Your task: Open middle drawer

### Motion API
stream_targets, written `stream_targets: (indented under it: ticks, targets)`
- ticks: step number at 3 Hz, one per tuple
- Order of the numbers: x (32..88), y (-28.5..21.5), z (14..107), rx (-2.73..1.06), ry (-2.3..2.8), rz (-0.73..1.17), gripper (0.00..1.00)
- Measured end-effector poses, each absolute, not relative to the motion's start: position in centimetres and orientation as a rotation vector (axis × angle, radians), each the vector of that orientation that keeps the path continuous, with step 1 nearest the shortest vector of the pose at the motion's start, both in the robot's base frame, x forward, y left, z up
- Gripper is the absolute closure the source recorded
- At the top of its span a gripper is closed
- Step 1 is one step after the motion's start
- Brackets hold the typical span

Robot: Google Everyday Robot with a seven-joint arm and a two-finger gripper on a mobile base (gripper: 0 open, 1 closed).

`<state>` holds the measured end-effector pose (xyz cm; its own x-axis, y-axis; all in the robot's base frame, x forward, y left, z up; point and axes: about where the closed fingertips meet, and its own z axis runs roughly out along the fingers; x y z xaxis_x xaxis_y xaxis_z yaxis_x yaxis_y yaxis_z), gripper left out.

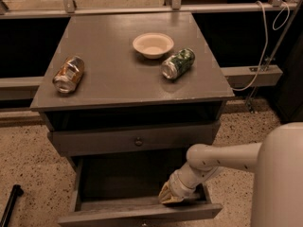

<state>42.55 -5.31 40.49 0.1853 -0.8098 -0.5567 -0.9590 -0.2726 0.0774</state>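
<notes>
The middle drawer (142,213) is pulled out towards me at the bottom of the grey cabinet. Its dark box is open to view and its front panel lies along the bottom edge of the camera view. My gripper (170,195) is inside this drawer at its front right corner, right behind the front panel. The white arm (222,157) reaches down to it from the right. Above it, a grey drawer front (113,143) with a small dark knob (138,141) is closed.
On the cabinet top (118,79) lie a white bowl (153,44), a green can (177,64) on its side and a brown can (69,74) on its side. A black rod (10,205) lies on the speckled floor at left. A white cable (265,56) hangs at right.
</notes>
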Motion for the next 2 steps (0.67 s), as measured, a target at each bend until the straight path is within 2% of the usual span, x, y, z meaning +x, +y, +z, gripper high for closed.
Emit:
stream_targets:
  ticks: [1, 2]
  targets:
    - [42.6, -5.4, 44.0, -2.056, 1.64, 0.733, 0.94]
    - [44.5, -7.0, 47.1, -1.898, 1.622, 0.62, 0.94]
